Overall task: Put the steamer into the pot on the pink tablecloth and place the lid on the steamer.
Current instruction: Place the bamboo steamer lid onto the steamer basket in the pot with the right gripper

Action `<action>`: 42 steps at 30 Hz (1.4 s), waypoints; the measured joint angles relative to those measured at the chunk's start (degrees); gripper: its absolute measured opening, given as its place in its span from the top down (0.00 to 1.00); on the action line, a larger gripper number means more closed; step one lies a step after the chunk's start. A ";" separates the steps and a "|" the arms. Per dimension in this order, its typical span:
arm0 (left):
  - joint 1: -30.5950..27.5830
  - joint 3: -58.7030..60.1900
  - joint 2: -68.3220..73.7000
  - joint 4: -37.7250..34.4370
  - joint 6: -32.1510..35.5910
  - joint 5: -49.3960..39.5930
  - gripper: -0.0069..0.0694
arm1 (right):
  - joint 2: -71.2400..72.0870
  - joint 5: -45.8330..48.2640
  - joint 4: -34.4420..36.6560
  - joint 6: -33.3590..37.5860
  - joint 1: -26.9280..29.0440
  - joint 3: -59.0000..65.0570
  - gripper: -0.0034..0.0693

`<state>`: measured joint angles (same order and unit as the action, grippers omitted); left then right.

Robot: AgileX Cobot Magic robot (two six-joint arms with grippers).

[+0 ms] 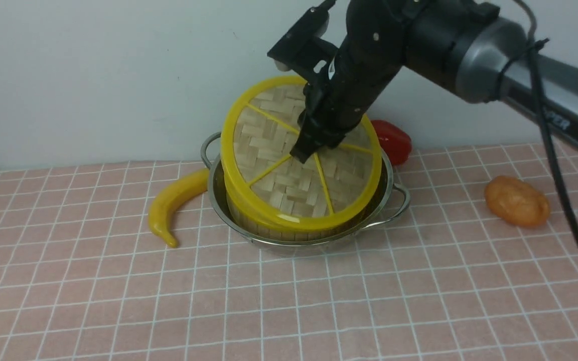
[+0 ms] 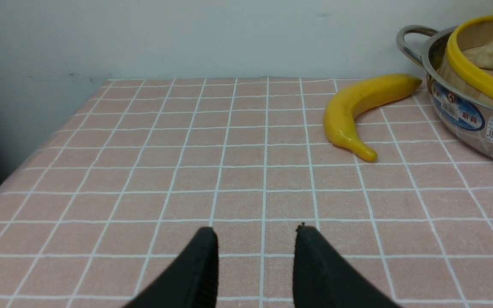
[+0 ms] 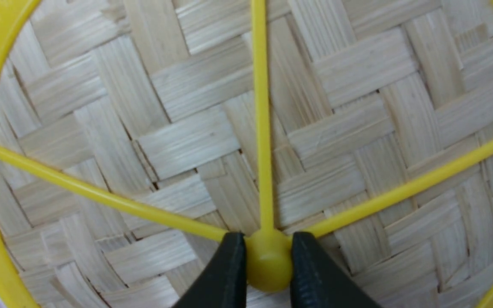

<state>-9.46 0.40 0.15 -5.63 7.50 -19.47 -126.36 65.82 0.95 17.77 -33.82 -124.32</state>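
The shiny steel pot stands on the pink tablecloth with the bamboo steamer inside it. In the left wrist view the pot and the steamer, with pale buns inside, show at the edge. My right gripper is shut on the central knob of the woven lid, which tilts over the steamer, its near edge clear of the steamer's rim and its far edge raised. The right wrist view shows the fingers clamping the knob. My left gripper is open and empty above the cloth, away from the pot.
A yellow banana lies on the cloth just left of the pot; it also shows in the left wrist view. A red pepper sits behind the pot. An orange lumpy fruit lies to the right. A pale wall stands behind.
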 joint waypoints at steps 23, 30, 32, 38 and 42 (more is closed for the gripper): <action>0.00 0.00 0.00 0.00 0.00 0.00 0.59 | -4.54 -6.90 -2.58 2.19 0.00 -1.43 0.75; 0.00 0.00 0.00 0.00 0.00 0.00 0.59 | -4.54 -6.90 -3.42 2.19 0.00 -1.43 0.75; 0.00 0.00 0.00 0.00 0.00 0.00 0.59 | -4.54 -6.90 -3.41 2.19 0.00 -1.43 0.75; 0.00 0.00 0.00 0.00 0.00 0.00 0.59 | -4.90 -7.39 -3.44 2.19 0.00 -1.43 0.75; 0.00 0.00 0.00 0.00 0.00 0.00 0.59 | -5.73 -8.61 -3.54 2.19 0.00 -1.43 0.75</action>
<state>-9.46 0.40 0.15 -5.63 7.50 -19.47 -132.08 57.21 -2.59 19.96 -33.82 -125.75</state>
